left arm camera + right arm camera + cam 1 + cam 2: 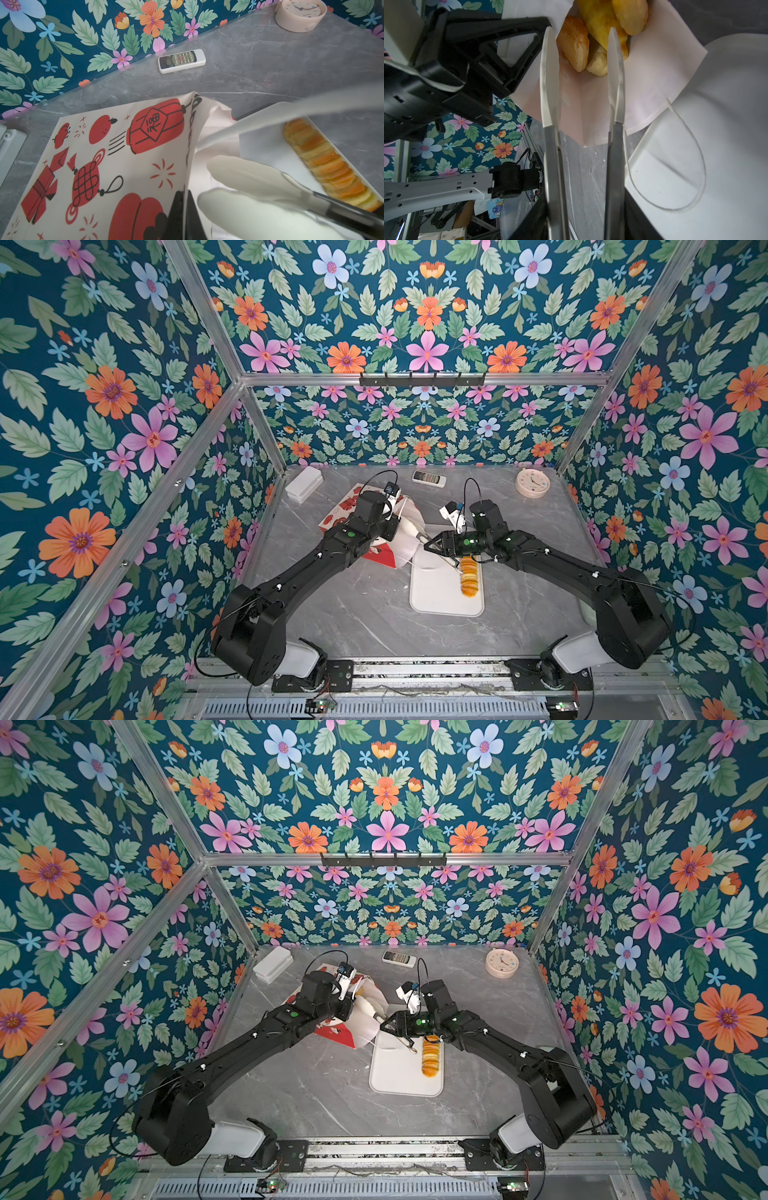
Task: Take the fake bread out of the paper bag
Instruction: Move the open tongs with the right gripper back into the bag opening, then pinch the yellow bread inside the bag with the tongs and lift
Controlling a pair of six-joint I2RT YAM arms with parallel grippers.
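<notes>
While pinching the paper bag's (pixel 124 166) upper lip tight in left gripper (pixel 184 209), hold that lip high to keep the mouth gaping toward 4 o'clock in both top views. Note right gripper (pixel 431 546) clamped on tongs (pixel 550 145), tong tips (pixel 614 62) apart just inside the mouth, closed on nothing. Suggest driving tips deeper astride the nearest browned piece (pixel 575 45), squeezing across its narrow width, drawing out along the bag axis. Steer clear of cord handle (pixel 702 164). Squeeze slowly: glossy shell, probably slippery.

Containers. Bag: on its side at 10 o'clock of tray (pixel 436 601), lower lip draped over that corner; fake bread (pixel 600 20) heaped at the mouth, at least three pieces in sight, deeper count hidden. Tray: one long ridged loaf (pixel 469 576) along the 3 o'clock edge.
</notes>
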